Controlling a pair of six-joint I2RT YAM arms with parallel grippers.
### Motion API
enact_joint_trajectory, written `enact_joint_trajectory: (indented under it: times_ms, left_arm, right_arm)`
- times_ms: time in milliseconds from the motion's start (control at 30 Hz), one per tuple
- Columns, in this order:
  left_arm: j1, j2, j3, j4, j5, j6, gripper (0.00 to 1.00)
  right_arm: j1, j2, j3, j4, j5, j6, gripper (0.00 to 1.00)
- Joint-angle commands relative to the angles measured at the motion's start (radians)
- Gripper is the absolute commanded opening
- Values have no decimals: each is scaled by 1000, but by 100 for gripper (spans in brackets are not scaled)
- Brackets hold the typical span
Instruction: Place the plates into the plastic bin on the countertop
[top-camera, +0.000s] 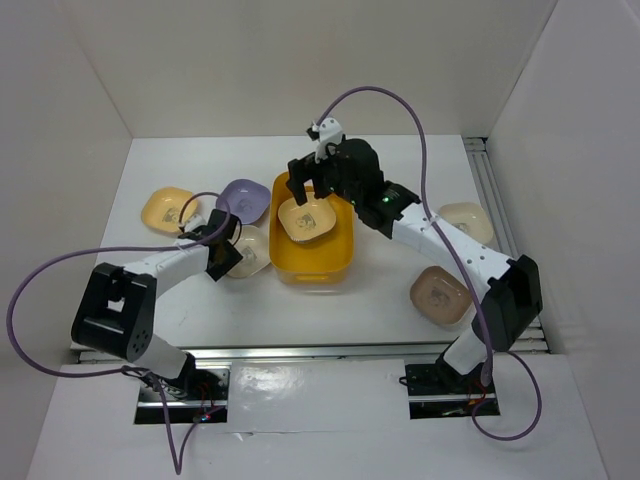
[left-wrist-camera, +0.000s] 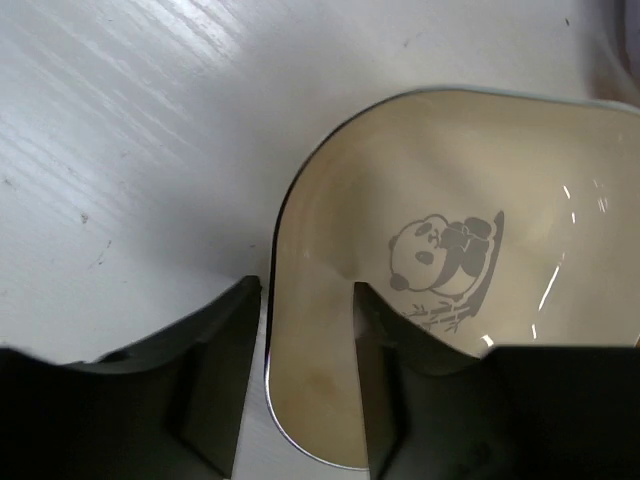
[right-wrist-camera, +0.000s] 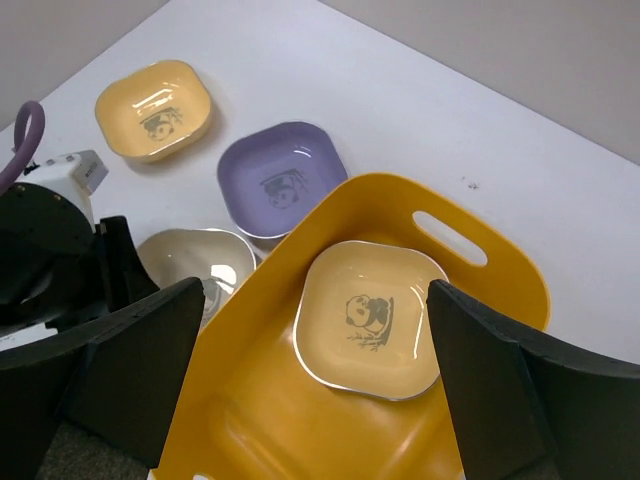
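Arms reach inward from their bases at the near edge. The left arm stretches low and to the right, its wrist pitched down, so that the left gripper (left-wrist-camera: 305, 292) stands astride the near rim of a cream plate (left-wrist-camera: 480, 180). One finger is inside the dish beside the panda print and the other outside on the countertop (top-camera: 300, 312). The jaws are partly spread, and a thin sliver of white shows between the outer finger and the rim, so the plate is not pinched.

The right arm angles up and to the left from its base, the elbow raised. The right gripper (right-wrist-camera: 315, 300) hangs above the far end of the plastic bin (right-wrist-camera: 250, 400), its fingers spread wide and holding nothing. Below them a pale yellow plate (right-wrist-camera: 365, 320) lies flat in the bin, close to the handle slot (right-wrist-camera: 450, 238).

The countertop is plain white, closed in by white walls (top-camera: 300, 70), with a metal rail (top-camera: 497, 205) along its right edge.

A lavender plate (right-wrist-camera: 283, 180) sits just beside the bin's far left corner, and a yellow plate (right-wrist-camera: 152, 108) lies further left. To the right of the bin, well apart from it, lie a second cream plate (top-camera: 466, 221) and a brown plate (top-camera: 440, 296), both beside the right arm's forearm. A purple cable (top-camera: 400, 100) arcs over each arm.
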Motion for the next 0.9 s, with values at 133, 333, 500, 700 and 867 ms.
enact_joint_trajectory:
  times_ms: [133, 333, 500, 700, 867]
  left_arm:
    - [68, -22, -11, -109, -43, -104, 0]
    - [59, -302, 14, -284, -138, -182, 0]
    - [38, -574, 58, -284, -164, -115, 0]
    - [-2, -523, 178, -111, -12, 46, 0]
    - [-117, -282, 376, 6, 85, 132, 0]
  right_arm:
    - [7, -72, -68, 51, 42, 2, 99]
    - [7, -84, -108, 71, 93, 31, 99]
    - [-45, -120, -142, 82, 122, 79, 99]
    - [-135, -192, -185, 54, 295, 183, 99]
    - [-241, -241, -216, 18, 254, 217, 99]
